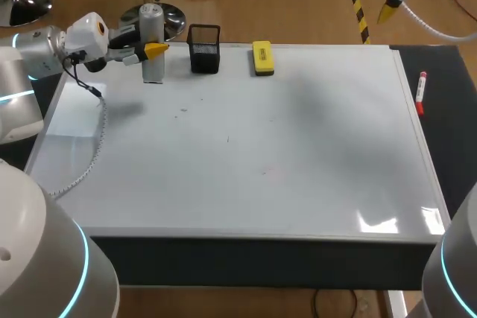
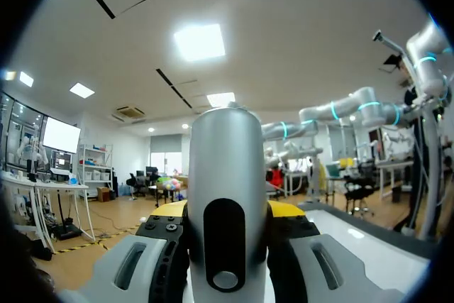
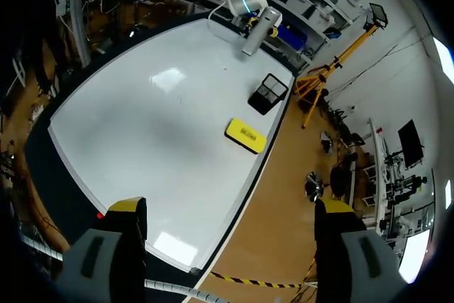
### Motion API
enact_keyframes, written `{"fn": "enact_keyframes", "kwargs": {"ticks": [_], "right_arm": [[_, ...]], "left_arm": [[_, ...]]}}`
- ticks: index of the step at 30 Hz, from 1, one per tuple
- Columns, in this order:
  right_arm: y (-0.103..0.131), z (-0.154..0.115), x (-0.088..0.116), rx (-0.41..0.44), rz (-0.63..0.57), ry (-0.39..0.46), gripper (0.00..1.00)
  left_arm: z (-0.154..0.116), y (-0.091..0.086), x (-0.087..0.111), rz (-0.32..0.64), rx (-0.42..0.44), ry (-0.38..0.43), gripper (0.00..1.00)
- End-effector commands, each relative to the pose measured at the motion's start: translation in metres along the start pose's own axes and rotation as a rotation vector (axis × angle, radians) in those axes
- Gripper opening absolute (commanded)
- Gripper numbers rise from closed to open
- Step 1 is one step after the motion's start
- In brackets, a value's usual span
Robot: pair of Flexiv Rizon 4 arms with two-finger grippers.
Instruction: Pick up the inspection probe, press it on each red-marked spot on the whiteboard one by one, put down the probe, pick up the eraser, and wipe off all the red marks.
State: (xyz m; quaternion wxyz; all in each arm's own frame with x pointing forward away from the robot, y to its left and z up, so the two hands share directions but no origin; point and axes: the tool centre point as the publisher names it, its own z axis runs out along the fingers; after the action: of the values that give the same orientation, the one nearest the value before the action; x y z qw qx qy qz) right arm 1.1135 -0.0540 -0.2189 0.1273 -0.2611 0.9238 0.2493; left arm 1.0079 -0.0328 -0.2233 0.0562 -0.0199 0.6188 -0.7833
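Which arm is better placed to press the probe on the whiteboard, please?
Left: the left gripper is shut on the probe; the right gripper hangs open, high off the whiteboard.

Dark table (image 1: 455,154); wooden floor (image 1: 298,13); ceiling light panels (image 2: 201,40) lit.

Yellow eraser (image 1: 262,58), silver probe (image 1: 152,26)

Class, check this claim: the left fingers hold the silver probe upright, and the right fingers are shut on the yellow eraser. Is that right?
No: the right fingers are open; the yellow eraser lies on the whiteboard, as the right wrist view shows. The left fingers do hold the probe.
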Motion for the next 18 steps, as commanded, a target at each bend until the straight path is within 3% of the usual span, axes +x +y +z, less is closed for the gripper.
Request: {"fn": "enact_keyframes", "kwargs": {"ticks": [1,13,18], "right_arm": [[-0.001,-0.001,-0.001,0.001,-0.002,0.006,1.0],[-0.001,-0.001,-0.001,0.001,-0.002,0.006,1.0],[-0.001,-0.001,-0.001,0.001,-0.002,0.006,1.0]], "left_arm": [[0.0,-0.001,0.0,0.0,0.0,0.0,0.0],[0.002,0.001,-0.001,0.001,-0.002,0.0,0.0],[0.011,0.003,-0.011,0.001,0.017,0.014,0.0]]}}
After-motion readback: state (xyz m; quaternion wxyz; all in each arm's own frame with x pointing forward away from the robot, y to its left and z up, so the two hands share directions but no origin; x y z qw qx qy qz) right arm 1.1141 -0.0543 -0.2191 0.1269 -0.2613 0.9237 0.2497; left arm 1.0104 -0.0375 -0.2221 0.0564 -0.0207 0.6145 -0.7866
